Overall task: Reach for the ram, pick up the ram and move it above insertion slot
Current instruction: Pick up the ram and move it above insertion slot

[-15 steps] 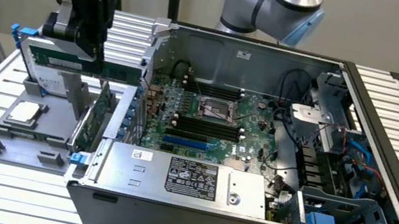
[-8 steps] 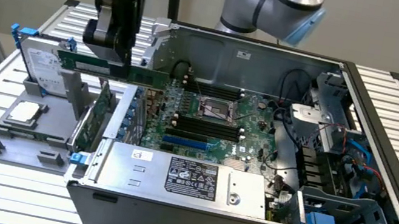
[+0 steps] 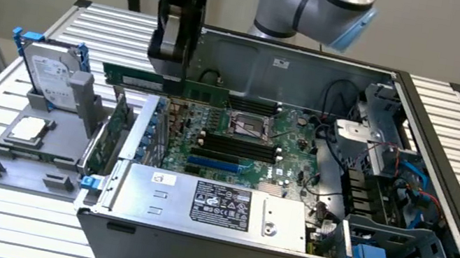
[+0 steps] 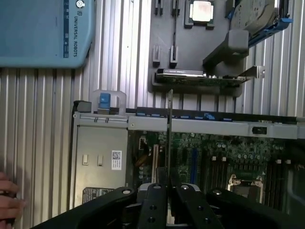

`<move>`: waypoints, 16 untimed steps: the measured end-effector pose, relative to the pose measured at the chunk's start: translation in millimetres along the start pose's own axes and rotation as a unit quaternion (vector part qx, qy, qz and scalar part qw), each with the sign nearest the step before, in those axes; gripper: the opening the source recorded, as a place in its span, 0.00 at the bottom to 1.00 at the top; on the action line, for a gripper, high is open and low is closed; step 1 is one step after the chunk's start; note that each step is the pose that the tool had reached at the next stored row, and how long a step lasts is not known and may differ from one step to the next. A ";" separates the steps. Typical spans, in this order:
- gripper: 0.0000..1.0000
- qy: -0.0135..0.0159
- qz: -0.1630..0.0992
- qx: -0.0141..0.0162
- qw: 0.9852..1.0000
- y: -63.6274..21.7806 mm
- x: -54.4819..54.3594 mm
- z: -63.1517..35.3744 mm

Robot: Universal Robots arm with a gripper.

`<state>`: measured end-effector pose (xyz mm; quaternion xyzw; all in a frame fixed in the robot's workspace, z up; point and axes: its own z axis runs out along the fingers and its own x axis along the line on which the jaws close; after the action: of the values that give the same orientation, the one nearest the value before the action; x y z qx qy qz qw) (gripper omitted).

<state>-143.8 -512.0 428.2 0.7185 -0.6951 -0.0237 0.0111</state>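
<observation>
There is one open dark grey metal computer case point(image 3: 449, 175), one long thin green ram stick point(image 3: 208, 92), one silver hard drive in a blue frame point(image 3: 49, 72), one square silver processor chip point(image 3: 27, 129), and one tall green expansion card point(image 3: 108, 132).

The ram, a long, narrow, thin green circuit-board stick point(image 3: 162, 83), hangs level in the air, held near its middle by the black claw point(image 3: 170, 54). It sits lengthwise across one edge of the open computer case, to the side of the motherboard's black memory slots point(image 3: 236, 148) and clear of them. A row of small dark chips runs along its face. In the wrist view the ram point(image 4: 169, 129) appears edge-on as a thin upright line rising from between the claw's closed fingers point(image 4: 155, 202).
</observation>
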 end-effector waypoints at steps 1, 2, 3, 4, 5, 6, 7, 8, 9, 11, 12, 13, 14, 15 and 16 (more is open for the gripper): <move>0.14 0.000 0.000 0.000 1.000 -4.3 -1.0 -0.2; 0.14 0.000 0.000 0.000 1.000 -8.5 -2.1 -0.3; 0.14 0.000 0.000 0.000 1.000 -12.4 -3.5 -0.3; 0.14 0.000 0.000 0.000 1.000 -16.2 -5.1 -0.3; 0.14 0.000 0.000 0.000 1.000 -19.5 -7.3 -0.1; 0.14 0.000 0.000 0.000 1.000 -22.7 -9.8 0.1; 0.14 0.000 0.000 0.000 1.000 -25.7 -12.7 0.6; 0.14 0.000 0.000 0.000 1.000 -28.3 -15.9 1.3; 0.14 0.000 0.000 0.000 1.000 -30.9 -19.2 1.9; 0.14 0.000 0.000 0.000 1.000 -36.0 -26.4 3.5; 0.14 0.000 0.000 0.000 1.000 -38.6 -30.1 4.3; 0.14 0.000 0.000 0.000 1.000 -41.1 -33.6 5.0; 0.14 0.000 0.000 0.000 1.000 -43.5 -37.1 5.8; 0.14 0.000 0.000 0.000 1.000 -46.0 -40.5 6.5; 0.14 0.000 0.000 0.000 1.000 -48.5 -44.1 7.3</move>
<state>-97.2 -466.3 419.4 0.7185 -0.6951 -0.0237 0.0112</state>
